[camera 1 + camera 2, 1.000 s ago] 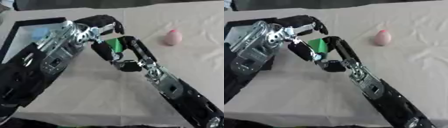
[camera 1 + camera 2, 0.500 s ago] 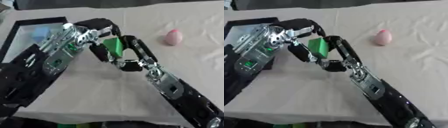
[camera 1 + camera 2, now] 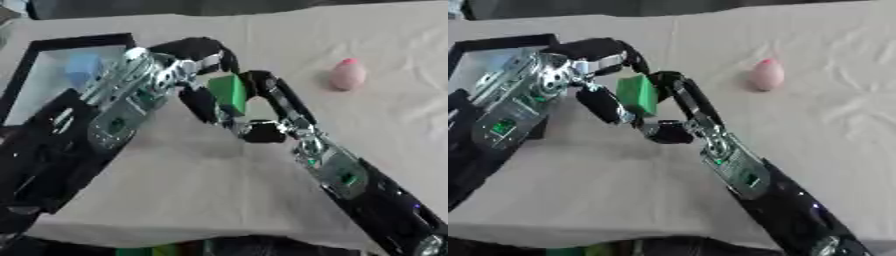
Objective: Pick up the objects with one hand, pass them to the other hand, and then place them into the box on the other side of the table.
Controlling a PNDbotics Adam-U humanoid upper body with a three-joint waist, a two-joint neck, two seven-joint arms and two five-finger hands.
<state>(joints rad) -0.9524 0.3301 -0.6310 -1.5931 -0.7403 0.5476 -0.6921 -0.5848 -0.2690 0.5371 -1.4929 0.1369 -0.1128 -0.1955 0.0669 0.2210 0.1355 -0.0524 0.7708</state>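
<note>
**Green block at the handover, both hands on it**

The right hand rises from the lower right with its fingers and thumb curled round the green block, one finger standing along the block's right face and the thumb low on its left. The left hand reaches in from the left and arches over the top of the block, its dark fingers curling down onto the upper edge. Both hands appear to touch the block, which hangs in the air between them, above the cloth and clear of it.

Taking the block as the landmark: the black-rimmed box lies just to its left and a little farther back, partly under the left forearm, with something pale blue already inside. A pink egg-shaped object sits on the cloth-covered table well to the block's right.

This looks like the pass itself. The next move calls for the left hand to close fully round the block before the right lets go, then the right to back away and the left to carry the block over the box rim.
</note>
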